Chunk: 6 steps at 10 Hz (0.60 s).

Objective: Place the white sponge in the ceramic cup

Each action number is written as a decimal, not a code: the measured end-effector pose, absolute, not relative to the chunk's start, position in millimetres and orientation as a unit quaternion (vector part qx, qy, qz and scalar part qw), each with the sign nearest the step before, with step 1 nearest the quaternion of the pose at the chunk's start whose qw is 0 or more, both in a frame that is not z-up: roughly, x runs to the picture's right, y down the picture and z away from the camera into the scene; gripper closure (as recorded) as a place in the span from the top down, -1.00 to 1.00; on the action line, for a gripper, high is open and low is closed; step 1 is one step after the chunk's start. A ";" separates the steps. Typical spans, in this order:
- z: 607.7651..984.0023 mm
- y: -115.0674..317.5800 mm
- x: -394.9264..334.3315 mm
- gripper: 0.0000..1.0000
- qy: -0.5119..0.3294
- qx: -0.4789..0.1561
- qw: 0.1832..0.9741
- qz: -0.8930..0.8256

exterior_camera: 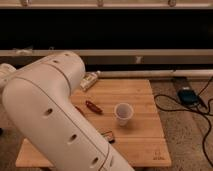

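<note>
The ceramic cup (123, 112) is small, white and handleless. It stands upright near the middle of the wooden table (142, 145). My big white arm (50, 120) fills the left foreground and covers the left part of the table. The gripper is out of view, somewhere past the arm to the left. The white sponge is hidden from view.
A whitish bottle lies at the table's back edge. A small reddish-brown item (93, 106) lies left of the cup. A dark bar (106, 136) lies in front of the cup, by the arm. A dark device (187, 95) with cables lies on the floor at right.
</note>
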State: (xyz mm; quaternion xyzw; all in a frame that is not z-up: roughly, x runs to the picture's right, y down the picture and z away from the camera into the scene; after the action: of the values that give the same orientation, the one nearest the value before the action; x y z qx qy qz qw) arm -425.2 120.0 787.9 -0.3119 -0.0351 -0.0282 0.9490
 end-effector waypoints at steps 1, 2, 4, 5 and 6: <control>789.2 130.7 -416.3 0.50 -0.027 -0.316 0.948 -0.038; 793.1 147.3 -404.7 0.50 -0.018 -0.323 0.945 -0.050; 792.6 183.8 -399.1 0.50 -0.013 -0.334 0.940 -0.071; 789.2 194.6 -398.4 0.50 -0.015 -0.336 0.939 -0.076; 787.8 201.1 -393.9 0.50 -0.013 -0.337 0.938 -0.080</control>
State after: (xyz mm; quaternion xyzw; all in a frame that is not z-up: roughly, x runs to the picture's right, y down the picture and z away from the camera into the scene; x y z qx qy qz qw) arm -393.9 201.1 787.8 -0.3373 -0.0129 -0.0804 0.9379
